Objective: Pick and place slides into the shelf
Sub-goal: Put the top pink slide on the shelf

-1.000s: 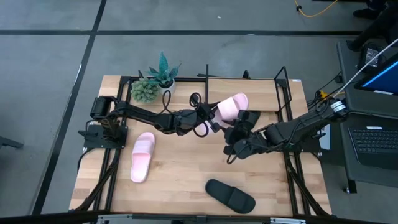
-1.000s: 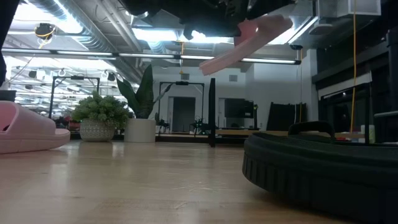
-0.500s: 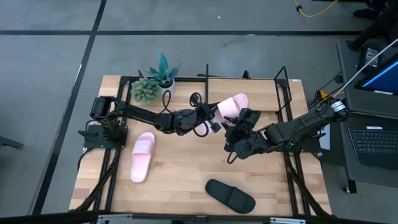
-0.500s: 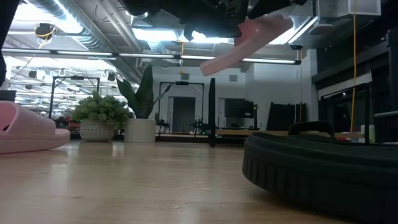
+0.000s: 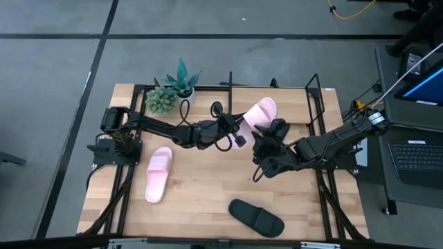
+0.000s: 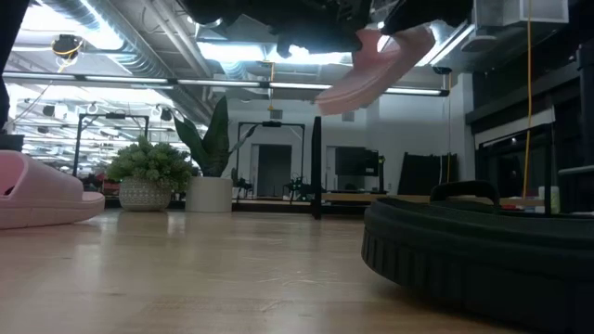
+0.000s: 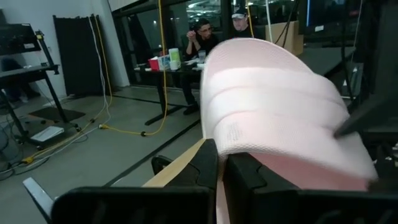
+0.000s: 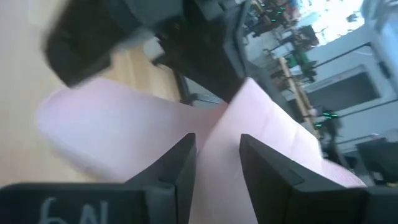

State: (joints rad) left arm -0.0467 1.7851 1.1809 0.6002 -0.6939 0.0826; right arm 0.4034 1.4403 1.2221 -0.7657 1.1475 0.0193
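High view: the raised pink slide [image 5: 261, 112] sits a touch higher in the centre-right of the frame than a second ago and has turned slightly, so the hand-over between the arms looks under way. The left gripper [image 5: 239, 127] reaches in from the left, clamped on the slide's rear edge; the right gripper [image 5: 272, 135] comes from the right with its fingers partly apart around the slide's side. A second pink slide [image 5: 158, 173] lies lower left, a black slide [image 5: 257, 217] at bottom centre. The shelf can be made out at the back right of the table.

Low view: the held slide [image 6: 375, 67] hangs at the top, tilted more steeply than before.

Left wrist view: fingers [image 7: 205, 167] pinch the slide [image 7: 273, 118].

Right wrist view: fingers [image 8: 180, 168] straddle the pink edge [image 8: 242, 143].
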